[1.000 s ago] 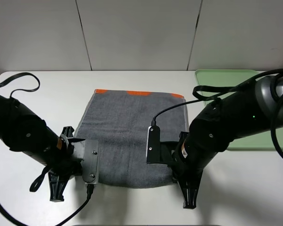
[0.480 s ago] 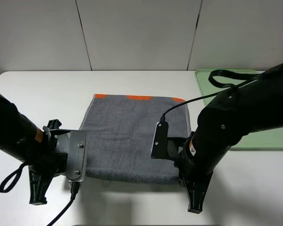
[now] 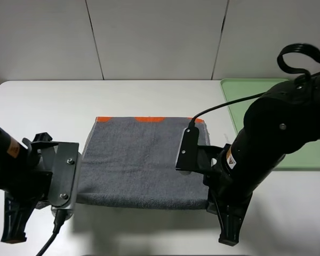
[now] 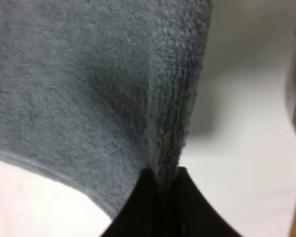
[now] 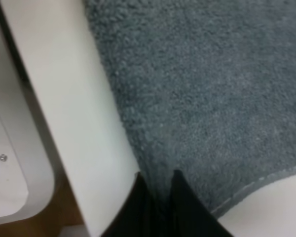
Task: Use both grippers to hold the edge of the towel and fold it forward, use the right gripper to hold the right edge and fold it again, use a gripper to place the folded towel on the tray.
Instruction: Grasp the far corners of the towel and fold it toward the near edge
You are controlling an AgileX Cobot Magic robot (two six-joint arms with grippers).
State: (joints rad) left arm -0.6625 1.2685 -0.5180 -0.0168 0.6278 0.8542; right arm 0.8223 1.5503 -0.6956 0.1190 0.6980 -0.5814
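Observation:
The dark grey towel (image 3: 141, 160) is stretched between my two grippers, with an orange band along its far side. Its near edge (image 3: 144, 202) hangs above the white table and casts a shadow below. My left gripper (image 3: 74, 201) is shut on the near left corner, mostly hidden under its pale wrist plate. The left wrist view shows the black fingertips (image 4: 147, 197) pinching a ridge of towel (image 4: 89, 84). My right gripper (image 3: 208, 200) is shut on the near right corner. In the right wrist view its fingertips (image 5: 143, 207) clamp the towel (image 5: 212, 98). The pale green tray (image 3: 245, 90) lies at the far right.
The white table (image 3: 53, 106) stretches around the towel, with a panelled wall behind it. My bulky right arm (image 3: 277, 133) and its cables hang over part of the tray. The table's near edge (image 5: 79, 148) shows in the right wrist view.
Both arms have risen and pulled back toward the near side, lifting the towel's near edge off the table. The orange far edge has slid nearer. Both grippers stayed shut.

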